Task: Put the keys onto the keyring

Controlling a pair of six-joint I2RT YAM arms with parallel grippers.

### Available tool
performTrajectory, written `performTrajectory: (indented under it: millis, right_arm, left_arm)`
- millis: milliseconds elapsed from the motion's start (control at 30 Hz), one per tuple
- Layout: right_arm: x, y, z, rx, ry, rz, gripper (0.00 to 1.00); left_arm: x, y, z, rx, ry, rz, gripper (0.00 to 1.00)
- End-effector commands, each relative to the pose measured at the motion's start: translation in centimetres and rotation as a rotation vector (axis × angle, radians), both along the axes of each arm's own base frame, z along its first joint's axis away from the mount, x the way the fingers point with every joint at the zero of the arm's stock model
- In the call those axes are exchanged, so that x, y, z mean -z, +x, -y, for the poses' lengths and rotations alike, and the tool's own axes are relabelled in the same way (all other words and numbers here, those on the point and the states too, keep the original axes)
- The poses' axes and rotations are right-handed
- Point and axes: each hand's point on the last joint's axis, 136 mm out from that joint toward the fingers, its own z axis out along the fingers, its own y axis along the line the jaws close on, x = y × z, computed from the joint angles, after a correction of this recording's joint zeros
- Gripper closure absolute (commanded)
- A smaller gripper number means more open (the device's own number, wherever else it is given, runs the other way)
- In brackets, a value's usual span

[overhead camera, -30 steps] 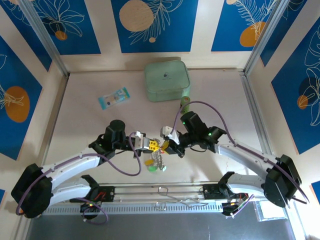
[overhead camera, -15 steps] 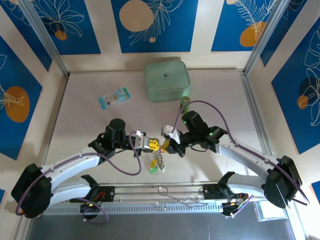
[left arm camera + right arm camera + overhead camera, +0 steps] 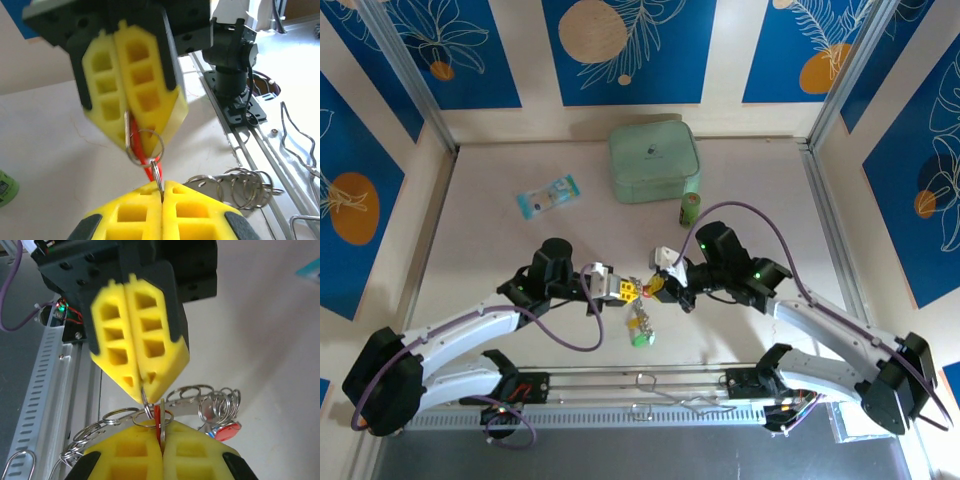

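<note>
Tip to tip on arm-base side of mint case (image 3: pixel 653 160): right gripper (image 3: pixel 652 289) clenched on red key (image 3: pixel 158 416), long axis pointing straight at left gripper (image 3: pixel 626 291), itself clenched on thin ring wire (image 3: pixel 158 176). keyring (image 3: pixel 640 318) trails beneath junction (green key (image 3: pixel 640 340) at its end). Key's hole hidden by pads; threaded or not, cannot tell

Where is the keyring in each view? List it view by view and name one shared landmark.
Top external: keyring hangs just below the left gripper and right gripper, mid-table.
Left wrist: keyring at lower right.
Right wrist: keyring arcs across the bottom.
Shared landmark: the red key pinched between both shut grippers.
</note>
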Motion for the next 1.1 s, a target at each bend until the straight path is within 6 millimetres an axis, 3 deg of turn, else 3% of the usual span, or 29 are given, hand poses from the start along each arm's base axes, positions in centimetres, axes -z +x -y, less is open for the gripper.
performTrajectory:
  millis: [0,200,267,333,500,633,767,933,1000,1067]
  right_arm:
    - [-1.9,0.7,0.5,0.042,0.055,0.083,1.0]
    - [-2.2,1.0,0.9,0.067,0.029,0.108,1.0]
    - [-2.4,1.4,0.9,0.087,0.024,0.123,1.0]
    - [-2.6,2.4,1.1,0.133,0.009,0.155,1.0]
    - [-3.0,4.0,1.4,0.197,-0.009,0.208,1.0]
    - [-3.9,4.4,0.0,0.179,0.023,0.212,1.0]
    - [-5.5,4.0,-3.4,0.096,0.088,0.221,1.0]
    - [-7.8,4.3,-8.4,-0.021,0.251,0.185,1.0]
    - [-7.1,5.2,-9.6,-0.026,0.266,0.156,1.0]
    - [-4.8,6.1,-10.1,-0.023,0.223,0.118,1.0]
  left_arm:
    - [-0.1,0.0,0.1,0.003,0.026,0.013,1.0]
    - [0.0,0.7,0.1,-0.038,0.039,0.006,0.99]
    - [-0.4,1.0,0.2,-0.061,0.019,-0.005,0.72]
    - [-1.5,1.5,0.2,-0.102,-0.037,-0.01,0.52]
    - [-4.2,4.8,-1.4,-0.372,-0.185,-0.013,0.26]
    - [-5.7,9.9,-5.9,-0.78,-0.258,-0.018,0.14]
    - [-6.5,13.5,-11.7,-1.153,-0.3,-0.018,0.08]
    - [-6.2,15.2,-17.7,-1.458,-0.308,-0.042,0.07]
    - [-6.1,15.3,-19.8,-1.546,-0.327,-0.057,0.07]
    - [-5.9,15.2,-21.5,-1.603,-0.359,-0.079,0.07]
